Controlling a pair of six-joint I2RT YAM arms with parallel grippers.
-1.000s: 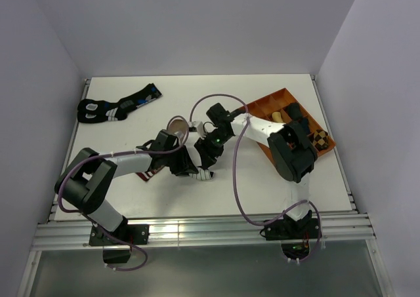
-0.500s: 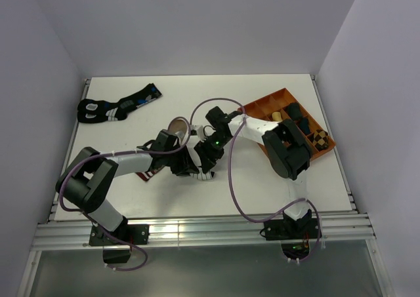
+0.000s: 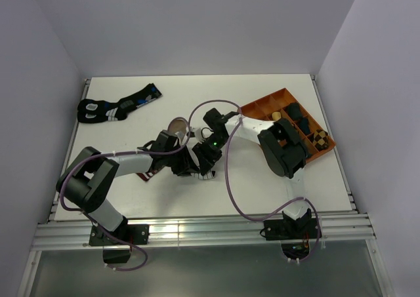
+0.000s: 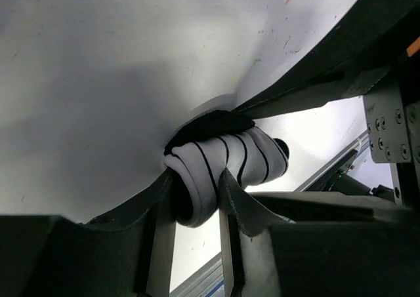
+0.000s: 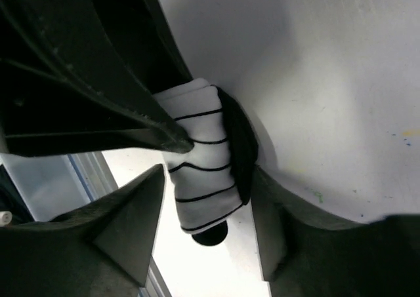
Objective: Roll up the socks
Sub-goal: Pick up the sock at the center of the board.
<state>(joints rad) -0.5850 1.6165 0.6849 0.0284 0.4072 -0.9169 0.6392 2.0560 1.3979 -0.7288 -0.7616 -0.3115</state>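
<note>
The white sock with thin black stripes (image 4: pixel 226 154) is rolled into a short bundle with its black end on the outside. My left gripper (image 4: pixel 197 182) is shut on one fold of the roll's edge. My right gripper (image 5: pixel 210 179) is open and straddles the same roll (image 5: pixel 200 159): one finger touches the black part, and the other finger (image 5: pixel 131 208) stands clear of it. In the top view both grippers meet at the table's middle over the roll (image 3: pixel 205 174). The tan sock (image 3: pixel 176 124) shows behind the left arm, and its maroon-and-white cuff (image 3: pixel 149 174) pokes out in front.
A pair of black socks with blue and white marks (image 3: pixel 118 105) lies at the back left. An orange tray (image 3: pixel 261 104) with rolled bundles stands at the right. The right arm's purple cable (image 3: pixel 230 179) loops over the table in front.
The right arm has swung a little to the left, bringing its gripper closer in over the roll. The left gripper has stayed put on the sock.
</note>
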